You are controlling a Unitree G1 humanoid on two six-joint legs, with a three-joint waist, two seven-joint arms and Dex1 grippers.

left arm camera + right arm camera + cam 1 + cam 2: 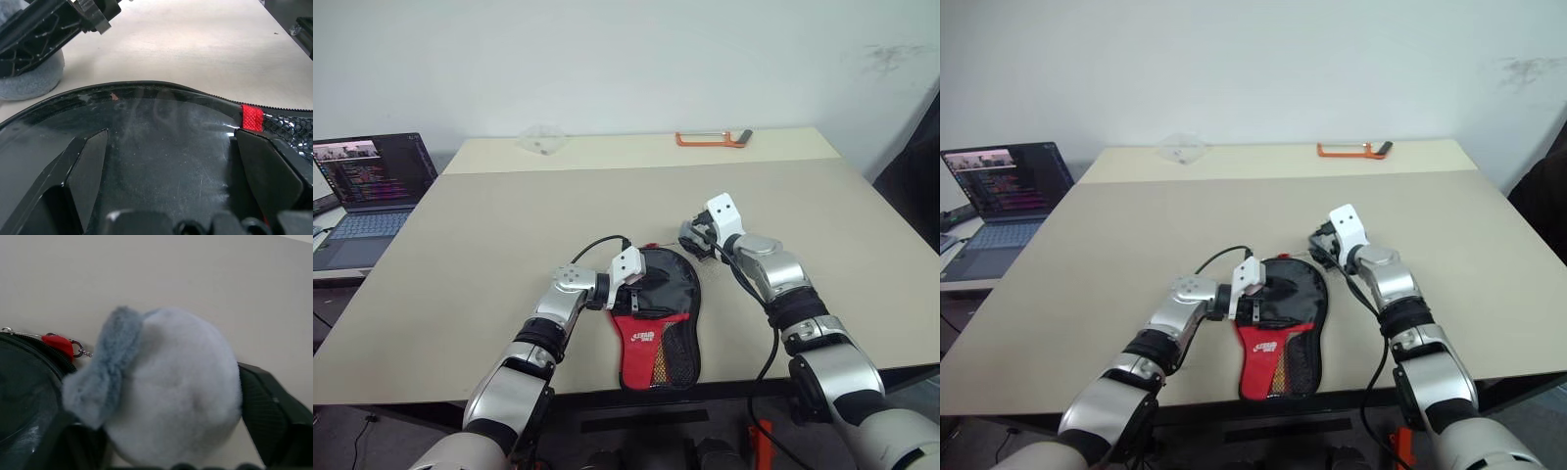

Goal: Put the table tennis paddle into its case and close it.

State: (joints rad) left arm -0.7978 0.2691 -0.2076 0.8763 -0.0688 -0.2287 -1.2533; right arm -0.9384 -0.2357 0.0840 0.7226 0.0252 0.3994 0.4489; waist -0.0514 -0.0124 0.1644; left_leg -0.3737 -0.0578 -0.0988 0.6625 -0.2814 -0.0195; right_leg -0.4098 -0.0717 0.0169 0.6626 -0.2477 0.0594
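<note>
Case [656,318] of black fabric with a red lower part lies near the front edge of the beige table [509,235], its round end pointing away from us. We cannot see the table tennis paddle itself — whether it sits inside the pouch we cannot tell.

Our left gripper [1268,294] lies over the black top of the case from the left side. In the left wrist view its two black fingers [88,166] stand wide apart above the shiny black surface, and they hold nothing that we can make out.

Our right gripper [695,238] is at the far right corner of the case. In the right wrist view a fluffy grey-blue ball [166,391] sits between its fingers [274,416] — whether they already press it or only stand around it is hard to say. A thin chain and a red zip tab [58,343] join it to the case.

At the left, a laptop [367,191] is cut off by the frame edge. An orange tool [710,139] lies at the far side.
</note>
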